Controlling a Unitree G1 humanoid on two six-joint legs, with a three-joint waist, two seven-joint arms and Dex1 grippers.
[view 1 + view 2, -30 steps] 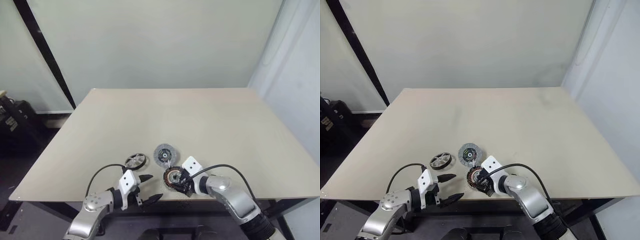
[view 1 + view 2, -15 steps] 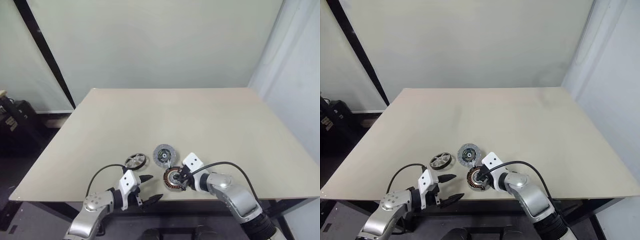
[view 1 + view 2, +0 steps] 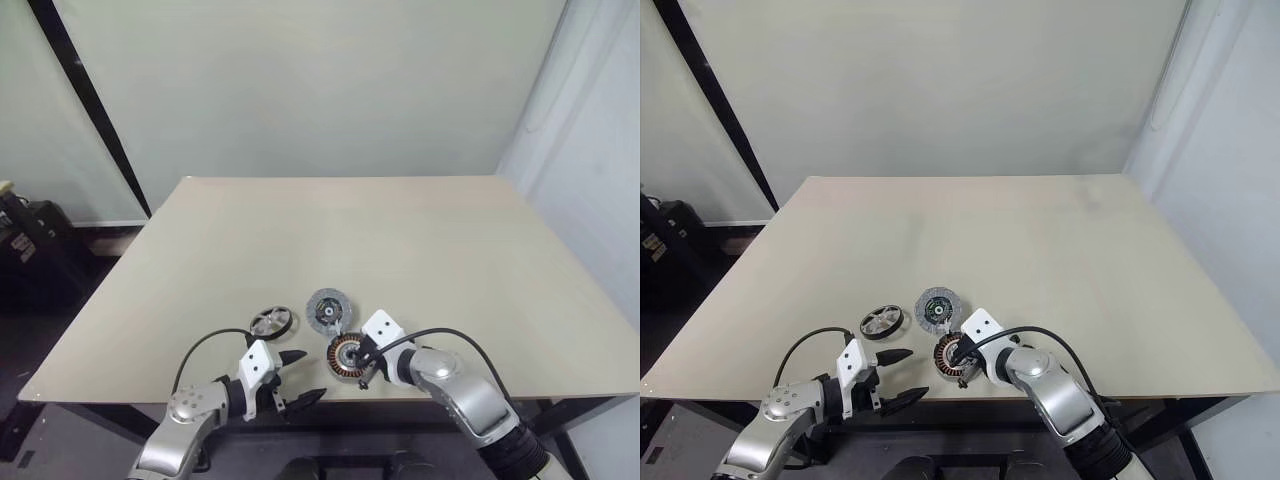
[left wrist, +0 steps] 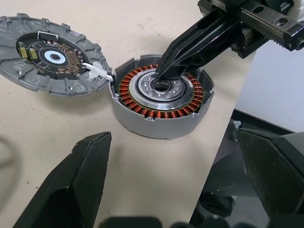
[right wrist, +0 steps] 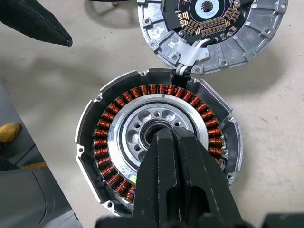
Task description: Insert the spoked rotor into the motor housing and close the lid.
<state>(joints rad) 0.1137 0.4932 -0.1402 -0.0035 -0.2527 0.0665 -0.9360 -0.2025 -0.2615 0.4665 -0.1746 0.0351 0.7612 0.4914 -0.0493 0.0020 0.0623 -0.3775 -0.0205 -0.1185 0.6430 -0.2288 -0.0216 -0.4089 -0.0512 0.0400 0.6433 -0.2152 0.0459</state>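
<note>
The motor housing, a round grey shell with copper windings, lies open near the table's front edge. My right gripper is shut, its joined tips resting in the housing's pale centre bore. The lid lies flat just behind the housing, circuit face up, touching its rim and joined to it by a short white wire. The spoked rotor rests on the table to the lid's left. My left gripper hangs open at the table's front edge, below the rotor and left of the housing, holding nothing.
The beige table stretches bare behind the parts. Its front edge runs close to the housing and both grippers. A black pole leans along the wall at the left.
My right gripper was already over the housing, with its tips now in the housing's centre. The left arm, rotor and lid have stayed put.
</note>
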